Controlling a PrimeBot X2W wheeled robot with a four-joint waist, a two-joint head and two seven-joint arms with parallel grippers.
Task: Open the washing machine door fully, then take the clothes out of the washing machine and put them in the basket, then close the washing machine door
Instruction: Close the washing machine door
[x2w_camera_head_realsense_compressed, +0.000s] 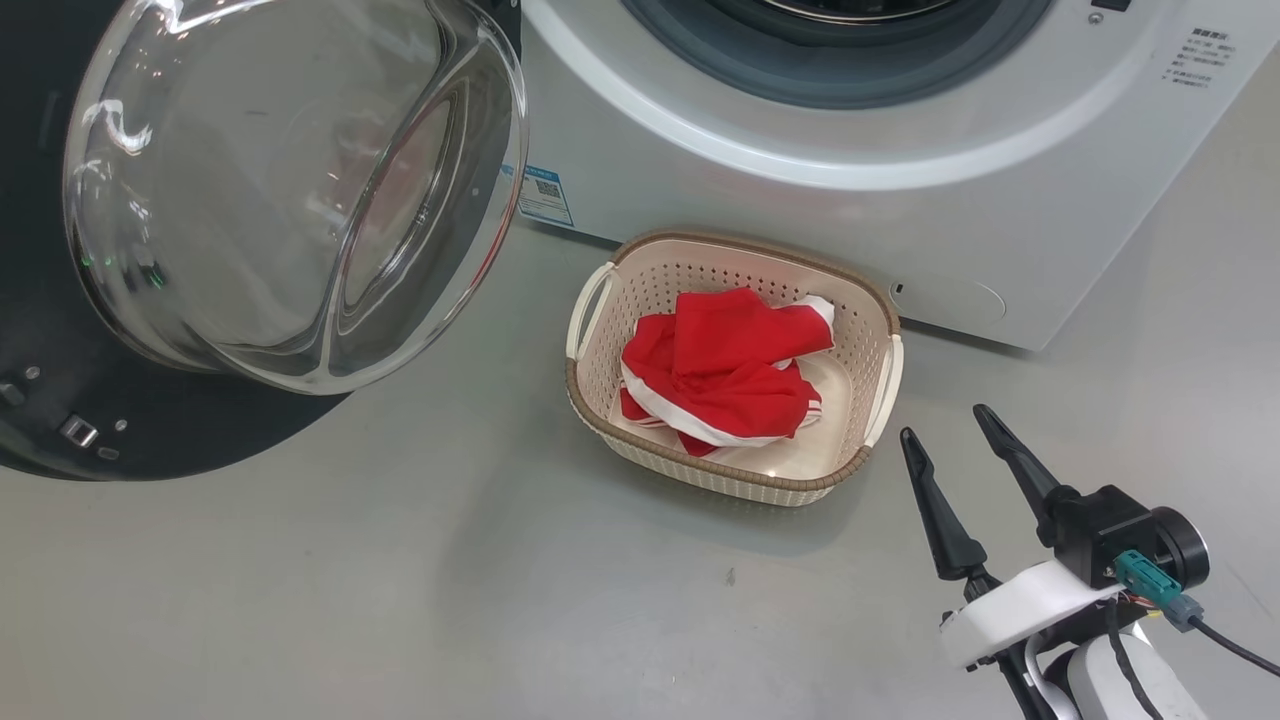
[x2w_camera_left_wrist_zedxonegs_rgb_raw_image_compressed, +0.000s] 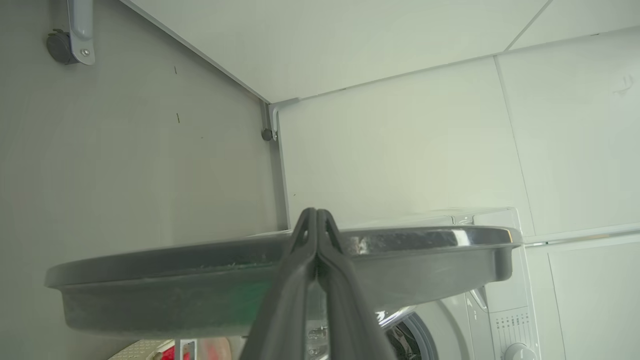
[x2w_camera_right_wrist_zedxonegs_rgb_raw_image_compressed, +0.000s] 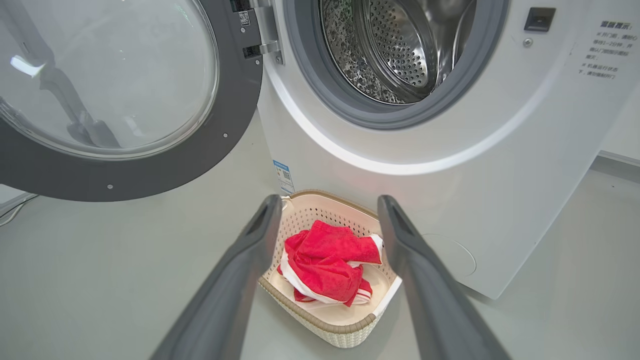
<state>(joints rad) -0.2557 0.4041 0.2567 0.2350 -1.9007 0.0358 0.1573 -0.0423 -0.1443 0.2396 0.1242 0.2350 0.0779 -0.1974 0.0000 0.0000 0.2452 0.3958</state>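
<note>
Red garments with white trim (x2w_camera_head_realsense_compressed: 725, 365) lie heaped in the cream perforated plastic basket (x2w_camera_head_realsense_compressed: 740, 478), on the floor just in front of the big white front-loading washing machine (x2w_camera_head_realsense_compressed: 800, 210). Its steel drum (x2w_camera_right_wrist_zedxonegs_rgb_raw_image_compressed: 400, 45) looks empty to me, so I judge only the shutting is left. My left gripper (x2w_camera_left_wrist_zedxonegs_rgb_raw_image_compressed: 317, 220), fingers pressed together, crosses the edge of the round black-ringed glass door (x2w_camera_left_wrist_zedxonegs_rgb_raw_image_compressed: 425, 250); I cannot tell whether they touch. A push there could skid off the glossy rim. My right gripper (x2w_camera_head_realsense_compressed: 943, 422) hangs spread beside the basket, not touching it.

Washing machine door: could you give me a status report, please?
Left gripper shut at door edge. Right gripper open, empty. Clothes in basket, door open. Nothing seen blocking it.
</note>
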